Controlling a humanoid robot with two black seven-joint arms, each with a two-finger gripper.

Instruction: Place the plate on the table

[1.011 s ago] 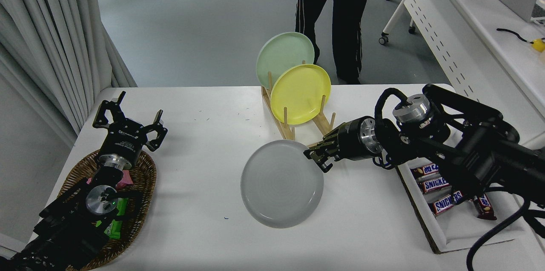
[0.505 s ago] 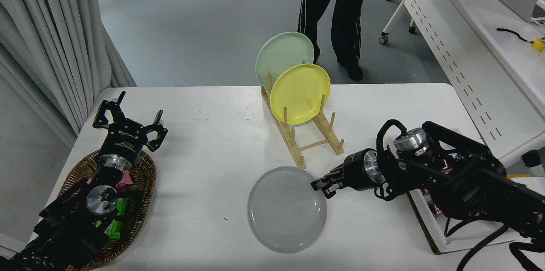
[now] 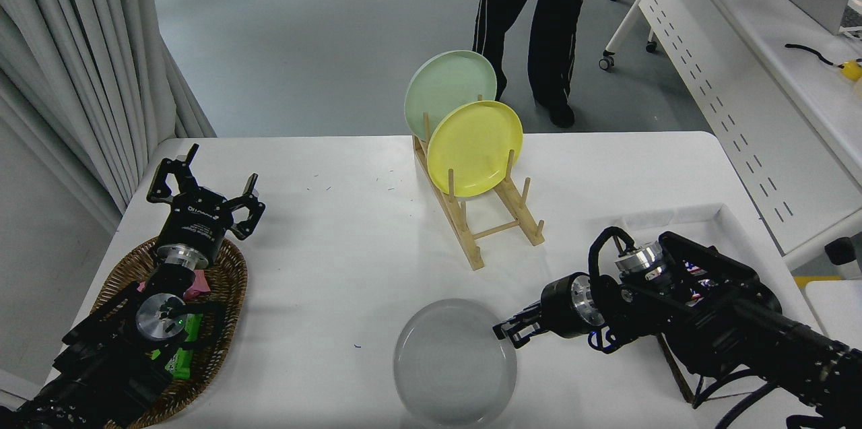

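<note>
The light-grey plate (image 3: 452, 363) lies nearly flat, low over the near part of the white table (image 3: 323, 240); I cannot tell if it touches the top. My right gripper (image 3: 508, 333) comes in from the right and is shut on the plate's right rim. My left gripper (image 3: 204, 194) is parked at the lower left, open and empty, above a wicker basket.
A wooden rack (image 3: 486, 223) holds a yellow plate (image 3: 475, 147) and a pale green plate (image 3: 446, 87) behind the grey plate. A wicker basket (image 3: 202, 341) with snacks sits at the left. A white tray (image 3: 680, 221) is under my right arm. A person (image 3: 539, 18) stands at the far side.
My right arm has drawn the grey plate away from the rack, toward the table's near edge, and lowered it. The left arm has not moved.
</note>
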